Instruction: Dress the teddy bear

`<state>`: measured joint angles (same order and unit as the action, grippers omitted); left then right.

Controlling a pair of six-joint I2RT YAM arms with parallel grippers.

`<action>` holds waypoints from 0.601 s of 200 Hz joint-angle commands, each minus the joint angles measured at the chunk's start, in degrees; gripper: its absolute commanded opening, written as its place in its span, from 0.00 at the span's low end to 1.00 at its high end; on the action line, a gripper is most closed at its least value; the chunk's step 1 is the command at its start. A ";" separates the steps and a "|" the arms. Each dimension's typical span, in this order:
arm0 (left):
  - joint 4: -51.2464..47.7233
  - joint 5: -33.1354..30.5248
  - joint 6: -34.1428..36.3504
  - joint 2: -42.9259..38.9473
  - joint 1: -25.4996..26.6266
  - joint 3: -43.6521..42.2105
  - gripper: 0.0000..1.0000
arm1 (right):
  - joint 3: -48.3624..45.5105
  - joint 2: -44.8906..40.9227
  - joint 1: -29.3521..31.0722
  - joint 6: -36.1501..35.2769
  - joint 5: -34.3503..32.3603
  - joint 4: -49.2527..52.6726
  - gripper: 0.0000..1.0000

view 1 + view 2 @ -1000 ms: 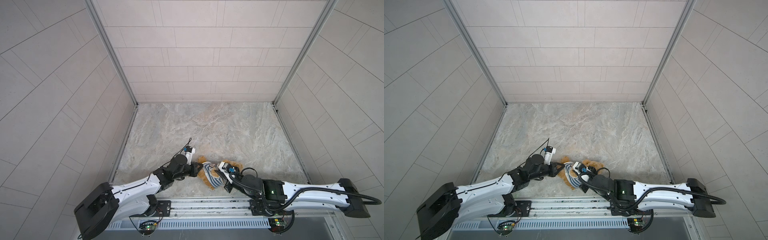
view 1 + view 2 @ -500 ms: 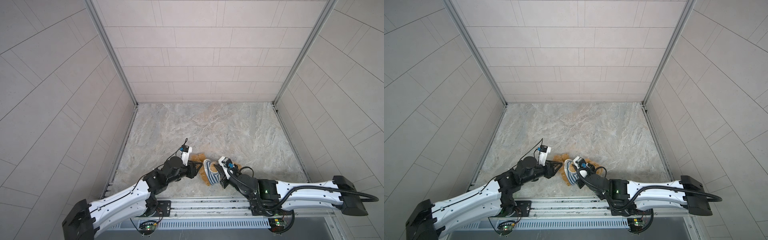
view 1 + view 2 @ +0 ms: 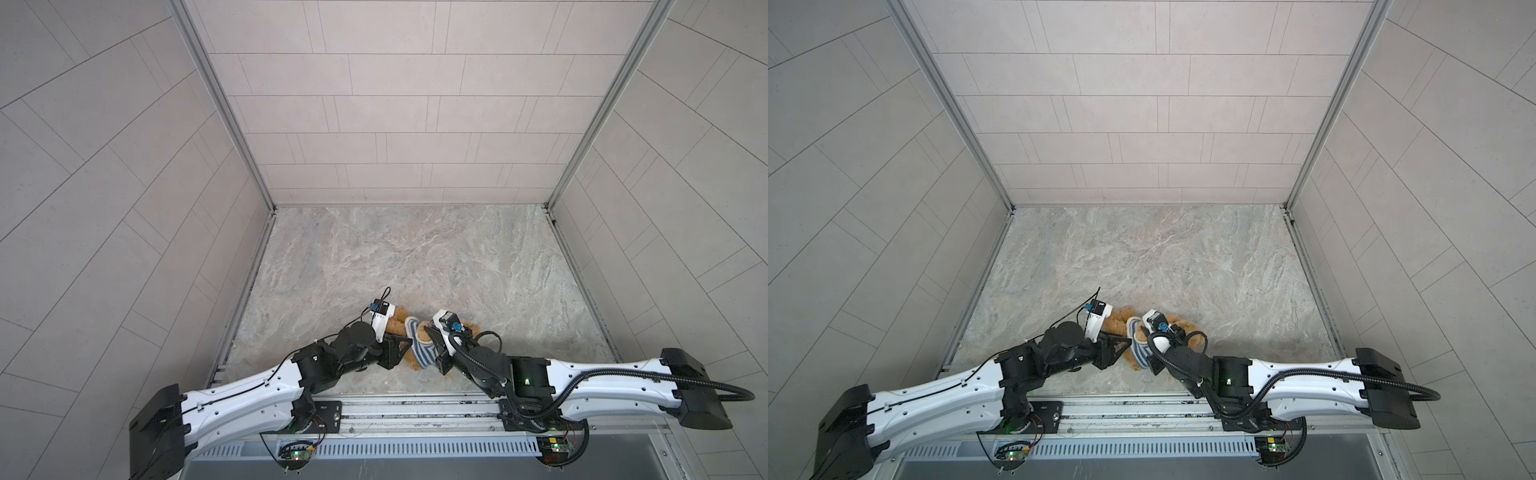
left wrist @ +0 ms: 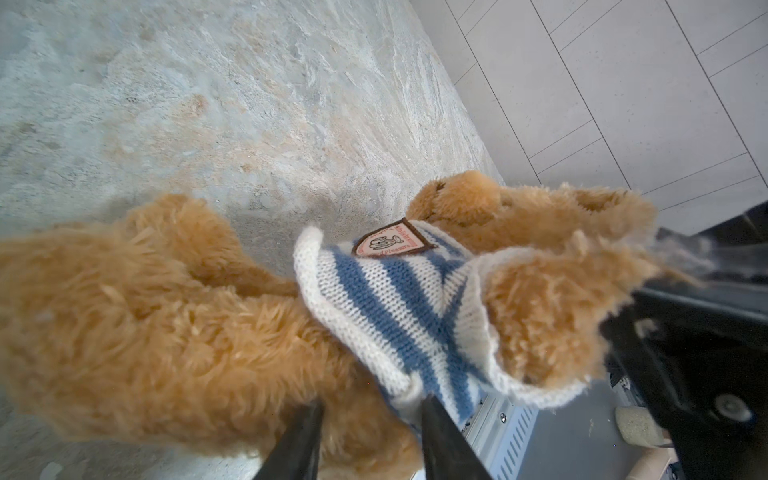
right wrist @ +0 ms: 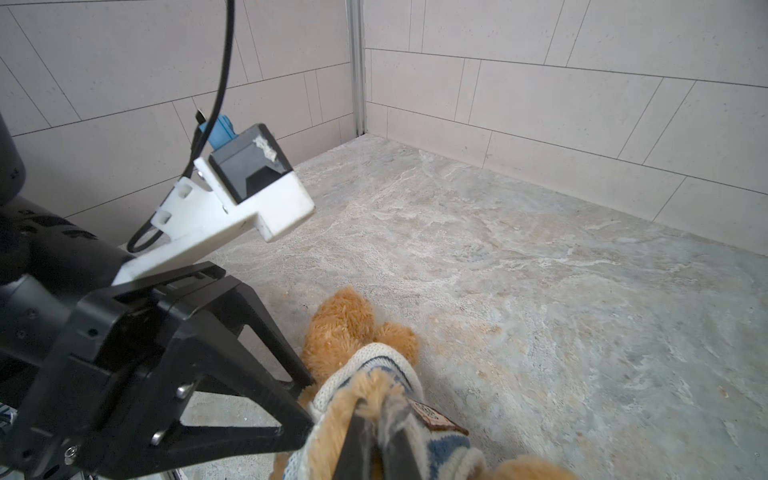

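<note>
The teddy bear (image 3: pixel 395 327) (image 3: pixel 1116 325) (image 4: pixel 166 316) lies near the front edge of the floor, between the two arms. A blue-and-white striped sweater (image 3: pixel 419 351) (image 3: pixel 1140 350) (image 4: pixel 399 299) with a badge sits around its chest. My right gripper (image 5: pixel 376 401) (image 3: pixel 429 336) is shut on a furry arm that pokes out of the sweater (image 5: pixel 374 361). My left gripper (image 4: pixel 370 411) (image 3: pixel 405 351) (image 5: pixel 309 405) is open, with its tips apart against the bear's body and the sweater's hem.
The marble floor (image 3: pixel 415 257) is boxed in by tiled walls on the left, back and right. A metal rail (image 3: pixel 415 405) with the arm bases runs along the front edge, close in front of the bear.
My left gripper has gone from shut to open and lies close against the bear. My right gripper has shifted a little left with the bear's arm still in it.
</note>
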<state>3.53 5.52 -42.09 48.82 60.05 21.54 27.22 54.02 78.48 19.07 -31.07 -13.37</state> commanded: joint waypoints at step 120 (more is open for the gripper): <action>4.12 0.03 -1.27 3.57 1.03 2.51 0.13 | 1.74 -0.92 0.36 0.88 -2.91 -0.79 0.00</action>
<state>8.12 6.37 -43.48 53.04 60.84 23.24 27.42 54.72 78.48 19.53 -31.64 -13.06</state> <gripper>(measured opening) 0.204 0.062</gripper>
